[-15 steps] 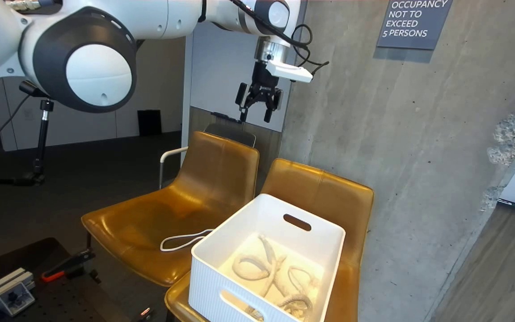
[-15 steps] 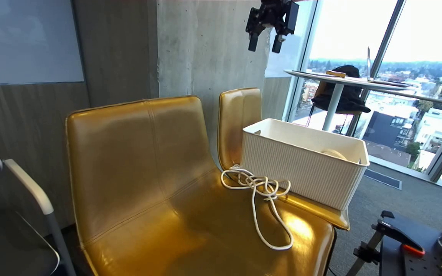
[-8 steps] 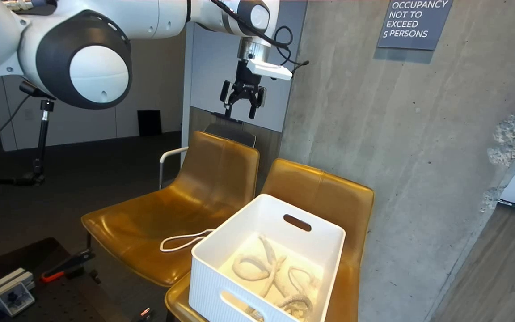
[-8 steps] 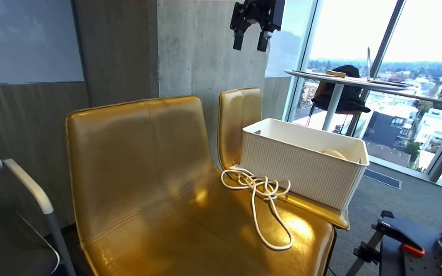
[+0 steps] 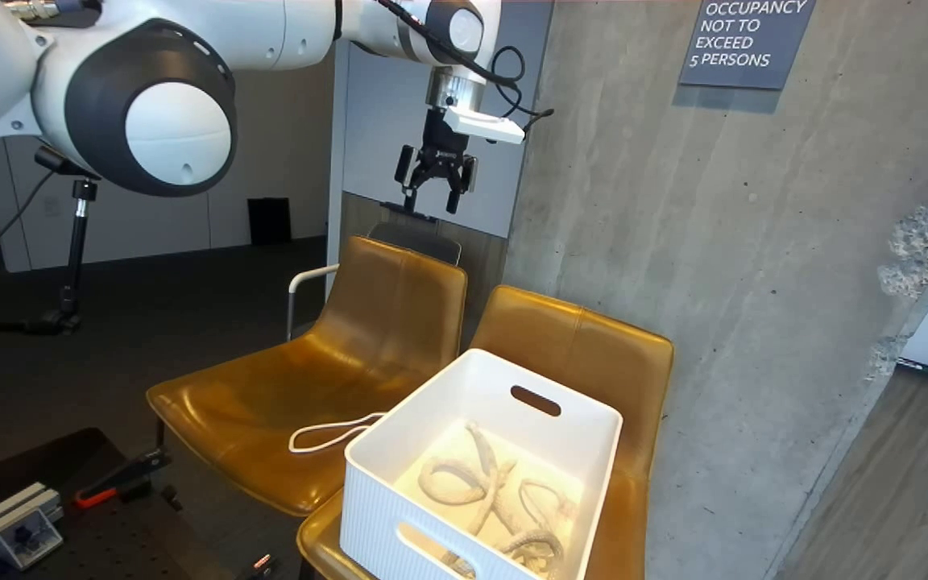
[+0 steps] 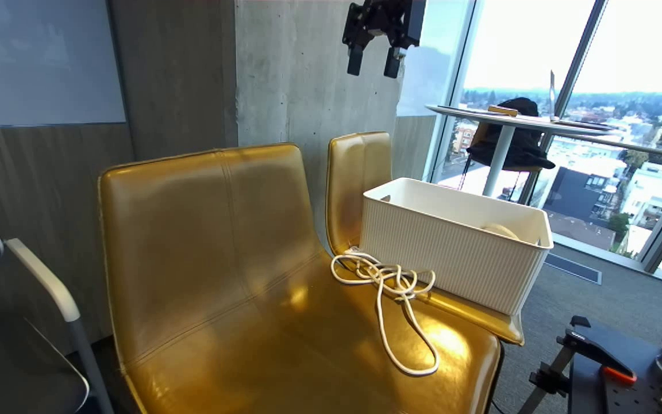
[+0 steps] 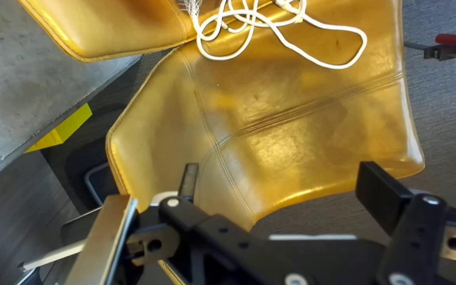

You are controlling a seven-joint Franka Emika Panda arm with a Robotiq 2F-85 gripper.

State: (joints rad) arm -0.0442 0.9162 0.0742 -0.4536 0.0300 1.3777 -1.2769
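- Two fingers (image 7: 382, 194) wide apart, nothing btwn; high over chair (image 6: 285, 356), well clear of everything below.
- White rope (image 6: 404, 292): mostly on chair seat, part over edge of neighbouring chair (image 5: 581, 330); bunched in loops just beside white bin (image 6: 451, 253), contact w/ wall unclear. One long loop out twd front of seat; frayed end (image 7: 193, 7) by the gap btwn chairs, in wrist view.
- Handling, prob.: light, limp, soft, not fragile; apt to slide on smooth seat & snag on own loops.
- Hold, best guess: pinch across crossing strands mid-bunch, to get max. rope at once. Alt.: long loop, lying open w/ room around, but w/ the rest prob. trailing. Avoid frayed end, likely too wispy.
- In bin: tan rope-like coils (image 5: 498, 483), exact kind unclear.
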